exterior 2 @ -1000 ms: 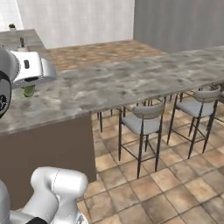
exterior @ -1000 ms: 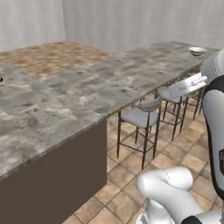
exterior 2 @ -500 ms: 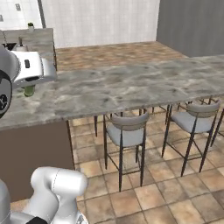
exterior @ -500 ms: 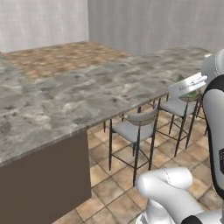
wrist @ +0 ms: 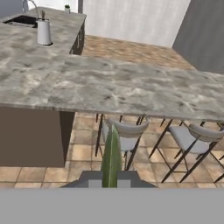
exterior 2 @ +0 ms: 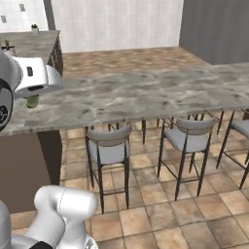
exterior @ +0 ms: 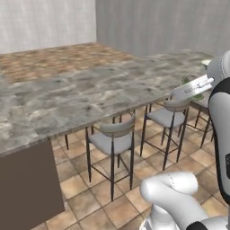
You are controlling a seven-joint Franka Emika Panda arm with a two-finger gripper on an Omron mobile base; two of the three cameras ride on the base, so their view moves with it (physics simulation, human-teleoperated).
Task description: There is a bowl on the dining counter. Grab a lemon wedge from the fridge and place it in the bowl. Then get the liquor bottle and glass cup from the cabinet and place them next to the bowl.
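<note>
I see the long bench (exterior: pixel 81 96) with its grey marbled top running across the room, from the left edge of the left base view to the far right. Under its edge stand grey stools (exterior: pixel 111 139) with thin dark legs, on a brown tiled floor (exterior 2: pixel 160 214). In the hand view, a grey jug (wrist: pixel 43 31) stands far off on the left, on another marbled top beside a dark sink (wrist: pixel 19 20). In the middle of that view, low down, my fingers (wrist: pixel 111 173) are shut on a thin green lemon wedge (wrist: pixel 111 153), which sticks up between them. The wedge is in the air, over the floor and the stools, on the near side of the bench. At the far right of the left base view, a bowl (exterior: pixel 206 62) sits on the bench, partly hidden behind my arm.
</note>
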